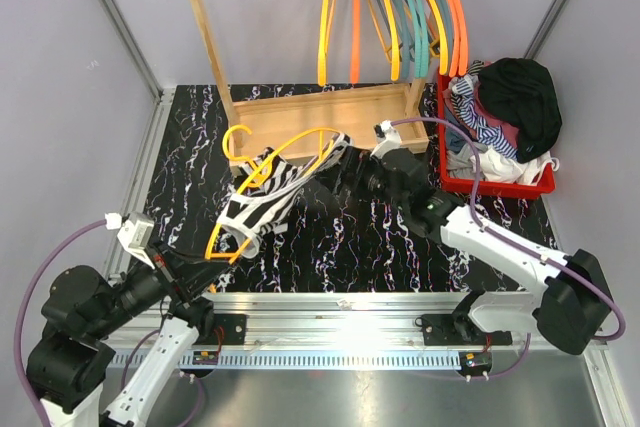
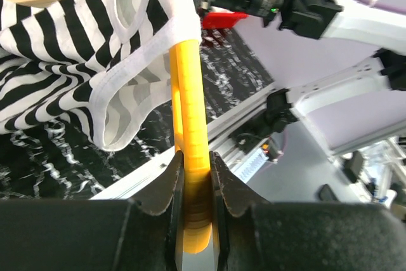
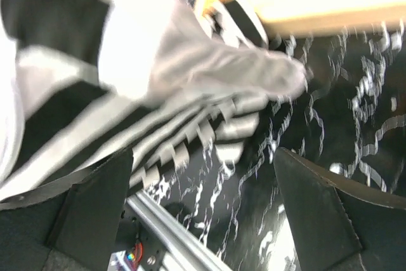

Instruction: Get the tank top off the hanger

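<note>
A black-and-white striped tank top (image 1: pixel 265 195) hangs on a yellow hanger (image 1: pixel 290 142), held tilted above the black marble table (image 1: pixel 330 247). My left gripper (image 1: pixel 200 269) is shut on the hanger's lower left end. In the left wrist view the yellow bar (image 2: pixel 190 112) runs between the closed fingers (image 2: pixel 162 188), with the tank top (image 2: pixel 70 61) draped above. My right gripper (image 1: pixel 350 169) is at the top's right end, beside the hanger's shoulder. In the right wrist view it (image 3: pixel 203 201) is open and empty, with the blurred striped cloth (image 3: pixel 127 93) just ahead and above.
A wooden clothes rack (image 1: pixel 320 107) stands at the back, with several orange, yellow and teal hangers (image 1: pixel 395 7) on its rail. A red basket (image 1: pixel 495 182) full of clothes sits at the back right. Grey walls close in both sides.
</note>
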`<state>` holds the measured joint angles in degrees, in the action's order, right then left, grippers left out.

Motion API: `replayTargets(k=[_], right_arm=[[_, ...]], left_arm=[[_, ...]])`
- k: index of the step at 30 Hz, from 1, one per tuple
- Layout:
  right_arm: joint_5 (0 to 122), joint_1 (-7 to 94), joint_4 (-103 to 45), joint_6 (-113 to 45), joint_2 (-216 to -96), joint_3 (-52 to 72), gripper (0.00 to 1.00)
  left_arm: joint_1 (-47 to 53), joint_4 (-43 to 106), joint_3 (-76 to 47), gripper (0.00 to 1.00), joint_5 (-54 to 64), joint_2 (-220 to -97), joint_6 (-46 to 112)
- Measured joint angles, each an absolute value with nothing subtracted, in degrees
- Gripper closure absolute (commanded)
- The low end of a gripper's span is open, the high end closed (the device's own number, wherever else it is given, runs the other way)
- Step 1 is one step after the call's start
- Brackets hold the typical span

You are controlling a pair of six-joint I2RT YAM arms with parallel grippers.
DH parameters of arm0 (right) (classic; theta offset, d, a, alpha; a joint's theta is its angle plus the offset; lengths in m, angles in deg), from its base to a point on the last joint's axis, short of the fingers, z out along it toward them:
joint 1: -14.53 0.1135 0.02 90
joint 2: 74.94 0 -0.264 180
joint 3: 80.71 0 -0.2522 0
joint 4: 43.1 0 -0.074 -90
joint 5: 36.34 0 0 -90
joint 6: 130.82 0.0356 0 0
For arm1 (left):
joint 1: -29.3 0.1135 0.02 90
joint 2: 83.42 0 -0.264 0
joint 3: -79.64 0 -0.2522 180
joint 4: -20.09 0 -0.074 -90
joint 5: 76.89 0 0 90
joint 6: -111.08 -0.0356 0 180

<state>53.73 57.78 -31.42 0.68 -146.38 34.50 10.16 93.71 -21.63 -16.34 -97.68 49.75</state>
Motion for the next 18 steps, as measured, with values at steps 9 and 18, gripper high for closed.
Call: replayTargets(k=[9,18], right_arm=[[64.0,50.2,-45.2,-6.6,-152.8,33.7,0.69],[68.0,47.7,-54.3,2.0,-153.2,36.2,1.00]], left_arm=[[6.0,86.1,-22.4,1.00,-17.3,-97.7,59.8],[5.6,85.7,-22.6,1.00,-13.0,-97.7,61.2]])
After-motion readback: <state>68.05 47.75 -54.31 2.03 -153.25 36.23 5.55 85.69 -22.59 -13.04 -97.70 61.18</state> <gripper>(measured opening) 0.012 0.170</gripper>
